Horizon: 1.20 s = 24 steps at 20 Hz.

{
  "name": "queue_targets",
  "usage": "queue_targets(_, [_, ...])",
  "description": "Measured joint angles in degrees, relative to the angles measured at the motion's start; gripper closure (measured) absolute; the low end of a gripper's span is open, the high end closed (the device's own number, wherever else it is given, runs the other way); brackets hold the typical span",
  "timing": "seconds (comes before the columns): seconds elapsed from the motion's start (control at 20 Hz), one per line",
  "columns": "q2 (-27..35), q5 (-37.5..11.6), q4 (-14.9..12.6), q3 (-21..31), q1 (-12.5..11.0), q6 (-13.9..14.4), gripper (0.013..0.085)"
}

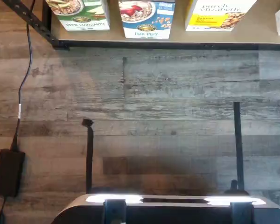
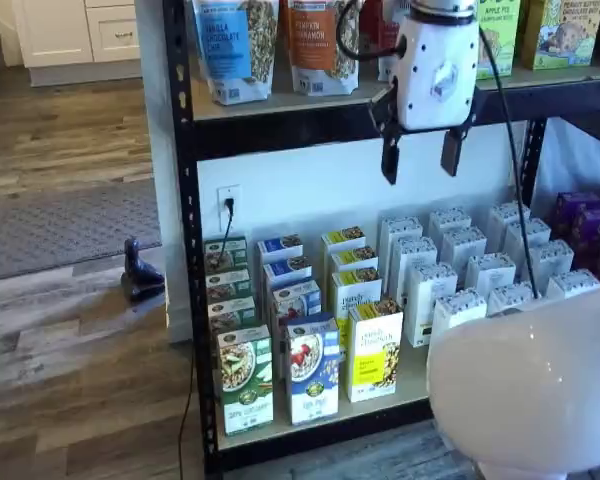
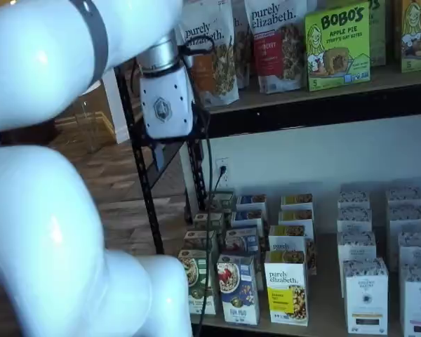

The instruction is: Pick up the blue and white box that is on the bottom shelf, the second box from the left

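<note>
- I saw the hand (image 2: 422,160) high above, fingers spread wide, holding nothing.
- The blue and white box (image 2: 313,369) stood on the bottom shelf (image 2: 310,425), between its green and yellow neighbours.
- Best practice: descend and straddle only that box.

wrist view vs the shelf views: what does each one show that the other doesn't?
Only the wrist view: a black power adapter and its cable lying on the wood floor.

Only the shelf views: the upper shelf's bags, and the rows of white boxes.

Both: the gripper with an open gap between its fingers, and the blue and white box on the bottom shelf, between the green-and-white box and the yellow-and-white box.
</note>
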Motion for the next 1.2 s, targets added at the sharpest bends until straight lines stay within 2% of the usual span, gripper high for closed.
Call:
queue_targets(0.5, [-0.19,-8.41,0.75,8.06,1.48,1.18,0.0130])
queue_targets(0.95, [1.63,-15.73,-1.03,13.66,2.76,2.58,0.0130])
queue_targets(1.2, [3.15,-21.17,-0.64,16.30,2.55,2.18,0.0130])
